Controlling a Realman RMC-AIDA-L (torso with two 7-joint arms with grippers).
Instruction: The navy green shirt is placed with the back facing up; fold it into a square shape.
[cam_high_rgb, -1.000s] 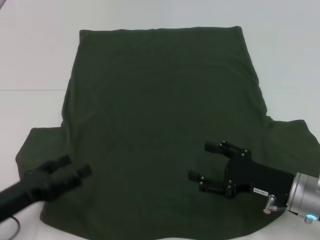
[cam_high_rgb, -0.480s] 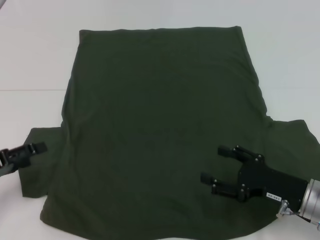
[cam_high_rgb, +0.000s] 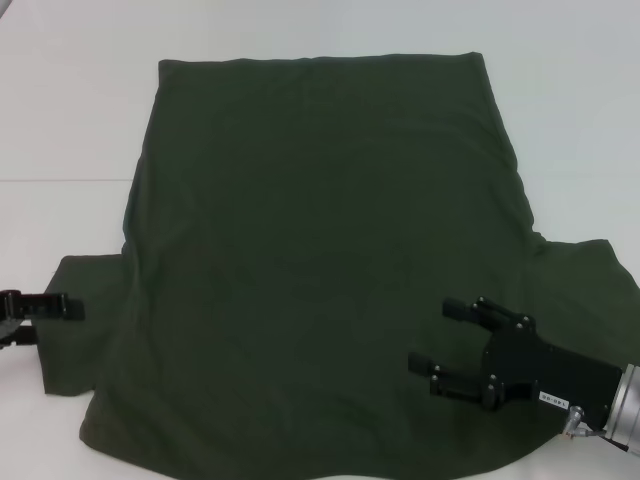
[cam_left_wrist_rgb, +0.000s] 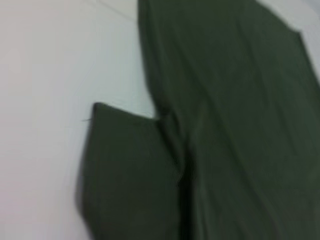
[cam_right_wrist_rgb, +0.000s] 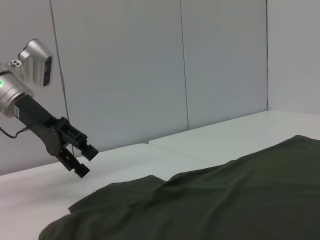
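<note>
The navy green shirt (cam_high_rgb: 320, 260) lies spread flat on the white bench (cam_high_rgb: 70, 120), hem toward the far edge, both short sleeves splayed out at the near corners. It is still unfolded. The fabric looks soft, thin and matte: light to lift, limp rather than stiff, likely to sag and drag across the bench instead of holding a shape. A pinch through a single layer at an edge or corner should grip well; the sleeve ends and the shoulder seams are the natural places to take hold for a first fold inward.

The left end effector (cam_high_rgb: 45, 307) hangs just beside the outer edge of the left sleeve, above the bench, its fingers parted and grasping nothing. The right end effector (cam_high_rgb: 450, 335) hovers over the shirt body near the right sleeve, fingers spread wide, also empty.
</note>
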